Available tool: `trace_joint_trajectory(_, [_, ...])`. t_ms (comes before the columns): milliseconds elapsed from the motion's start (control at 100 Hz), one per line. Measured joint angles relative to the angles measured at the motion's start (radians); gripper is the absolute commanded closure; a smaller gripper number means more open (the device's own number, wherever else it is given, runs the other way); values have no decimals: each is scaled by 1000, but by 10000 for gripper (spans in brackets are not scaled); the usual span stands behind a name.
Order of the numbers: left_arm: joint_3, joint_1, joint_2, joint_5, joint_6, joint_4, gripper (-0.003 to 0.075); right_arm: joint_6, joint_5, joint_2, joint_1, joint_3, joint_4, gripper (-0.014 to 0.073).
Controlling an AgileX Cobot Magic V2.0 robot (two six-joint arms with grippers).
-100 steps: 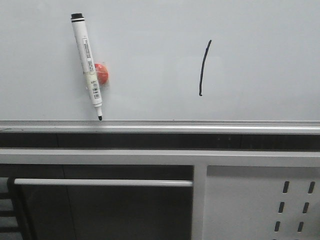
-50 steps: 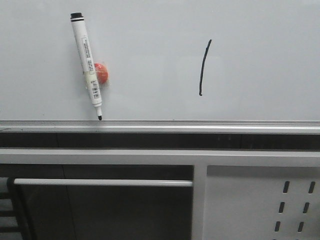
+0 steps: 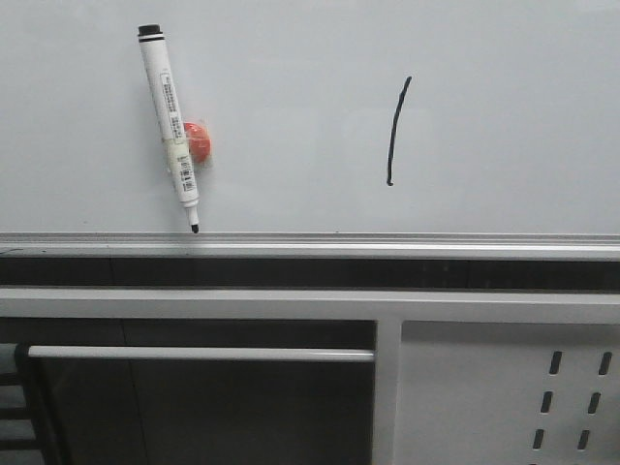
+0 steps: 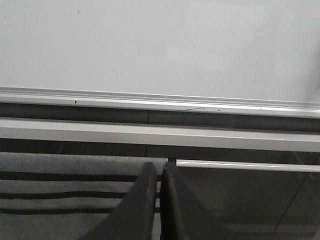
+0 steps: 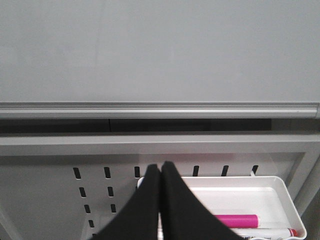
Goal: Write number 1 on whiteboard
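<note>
1. Front view showed the whiteboard [image 3: 291, 107] with the number 1 [image 3: 395, 131] already on it: a thin black, slightly curved, near-vertical stroke right of centre, above the silver rail [image 3: 387, 239].
2. A white marker [image 3: 170, 131] hung tilted on the board's left side, uncapped tip down, just above the rail, with an orange magnet [image 3: 199, 141] just beside or behind its barrel; it was well apart from the stroke.
3. Neither arm appeared in that view.
4. The left gripper [image 4: 159, 200] had its jaws together on nothing, pointed at the rail from below the board.
5. The right gripper [image 5: 160, 205] likewise had its jaws pressed together and empty, above a white tray [image 5: 280, 187] holding a pink marker [image 5: 235, 220], beside a perforated panel [image 5: 60, 190].
6. Judged from this, the writing step looked done, the marker parked and both arms back from the board.
7. No further stroke seemed called for; any next move would likely be only settling the arms clear of the board, without brushing the wet ink.
</note>
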Motion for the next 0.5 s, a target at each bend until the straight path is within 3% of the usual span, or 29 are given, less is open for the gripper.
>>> trace_joint_trajectory(500, [0, 0, 0, 0, 0, 0, 738, -49, 0, 0, 0, 0, 48, 669])
